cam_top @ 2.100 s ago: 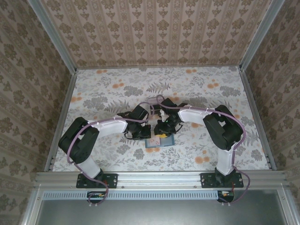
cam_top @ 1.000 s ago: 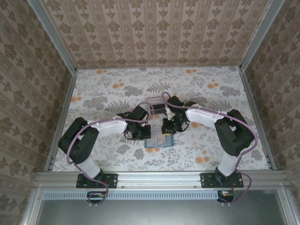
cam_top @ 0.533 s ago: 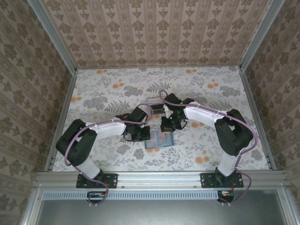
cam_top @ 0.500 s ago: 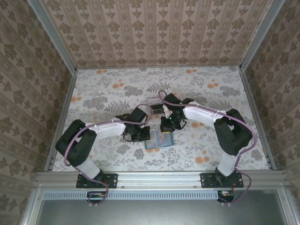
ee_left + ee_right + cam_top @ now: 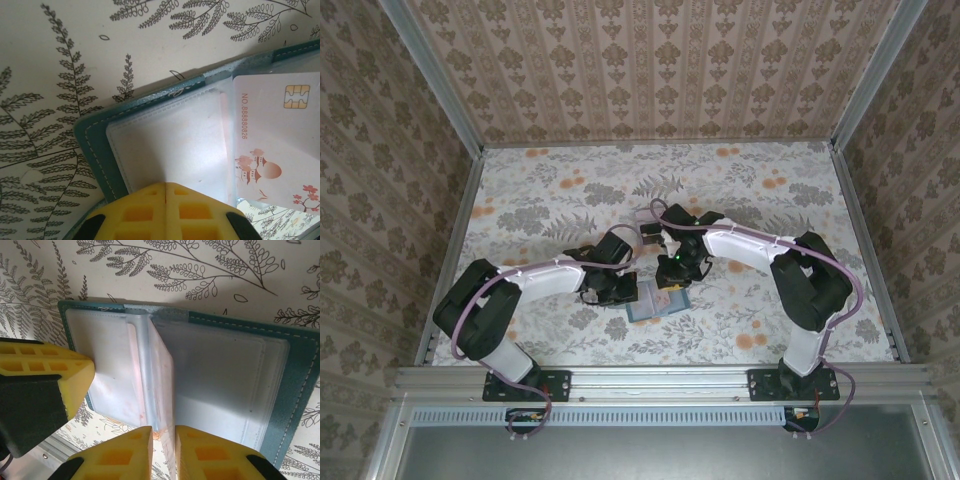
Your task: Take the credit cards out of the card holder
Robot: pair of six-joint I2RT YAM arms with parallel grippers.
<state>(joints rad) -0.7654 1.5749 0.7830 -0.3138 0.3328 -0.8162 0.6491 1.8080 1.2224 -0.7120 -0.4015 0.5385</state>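
Right gripper [image 5: 163, 440], moved in from 1 o'clock, straddles card holder's [image 5: 300, 375] credit card. The left gripper [image 5: 165, 192], pressed together, pins the holder. Extraction looks imminent.

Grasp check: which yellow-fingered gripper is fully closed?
The left gripper, fingers together atop the teal folding card holder; the right gripper straddles a raised credit card.

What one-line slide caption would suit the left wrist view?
Shut left gripper at the open teal card holder, with a pale chip-bearing credit card beside its clear pocket.
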